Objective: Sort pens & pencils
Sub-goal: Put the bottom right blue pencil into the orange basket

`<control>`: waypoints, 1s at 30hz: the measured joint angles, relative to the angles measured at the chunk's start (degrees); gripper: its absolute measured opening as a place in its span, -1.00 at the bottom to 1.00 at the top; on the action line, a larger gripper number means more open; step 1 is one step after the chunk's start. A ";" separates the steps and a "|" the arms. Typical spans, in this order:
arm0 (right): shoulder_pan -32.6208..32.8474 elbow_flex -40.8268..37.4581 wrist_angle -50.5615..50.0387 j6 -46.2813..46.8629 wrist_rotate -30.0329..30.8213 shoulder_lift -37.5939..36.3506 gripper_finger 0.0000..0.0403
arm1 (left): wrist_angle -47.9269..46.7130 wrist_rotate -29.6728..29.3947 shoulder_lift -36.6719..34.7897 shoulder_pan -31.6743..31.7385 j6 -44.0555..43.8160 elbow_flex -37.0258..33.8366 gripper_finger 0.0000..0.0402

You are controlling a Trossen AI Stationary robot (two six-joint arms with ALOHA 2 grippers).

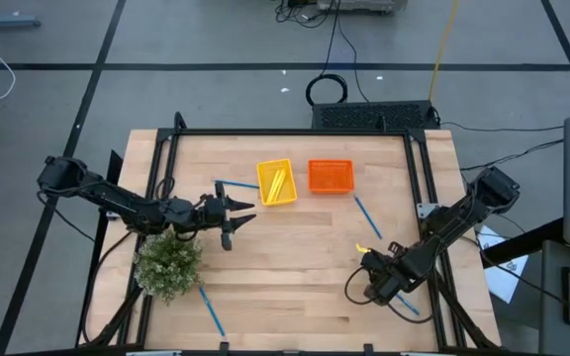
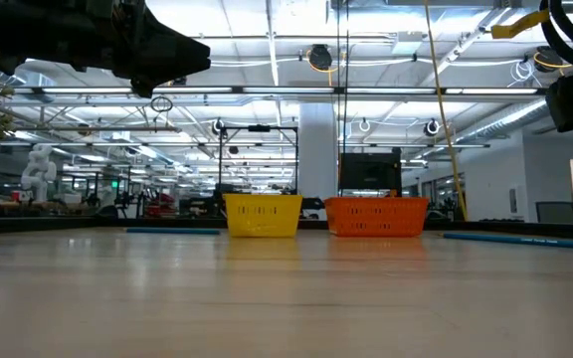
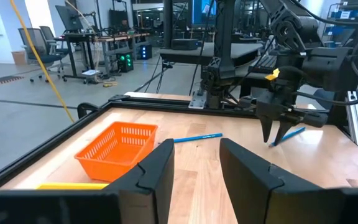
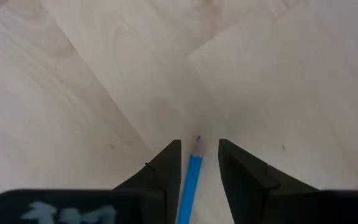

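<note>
Your right arm is bent low over the table's near right corner, right gripper [image 4: 199, 163] pointing straight down, fingers spread with a blue pen [image 4: 190, 186] between them, not yet pinched. Your left gripper [image 3: 196, 169] hovers spread and empty beside the yellow tray [image 1: 276, 182], which holds pencils [image 1: 278, 181].

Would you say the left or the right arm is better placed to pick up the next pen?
The right, probably. The right gripper is open and already straddles a blue pen near the table's right front. The left gripper hangs open in mid-table beside the yellow tray, with no pen between its fingers.
</note>
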 joint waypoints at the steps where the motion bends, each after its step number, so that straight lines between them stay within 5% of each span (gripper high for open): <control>1: -0.04 0.00 -0.05 0.02 -0.03 0.00 -0.52 | -0.02 0.00 0.00 0.00 -0.02 0.00 -0.33; 18: -1.07 -5.05 5.67 5.13 -2.81 -0.25 -0.54 | -0.04 0.00 0.00 0.00 -0.57 0.00 -0.33; 25: -1.11 -5.16 5.39 6.41 -3.52 -0.22 -0.93 | -0.11 0.00 0.00 0.00 -0.57 0.00 -0.33; 30: -1.11 -5.16 5.13 5.76 -4.00 -0.15 -0.98 | -0.23 0.00 0.00 0.00 -0.55 0.00 -0.33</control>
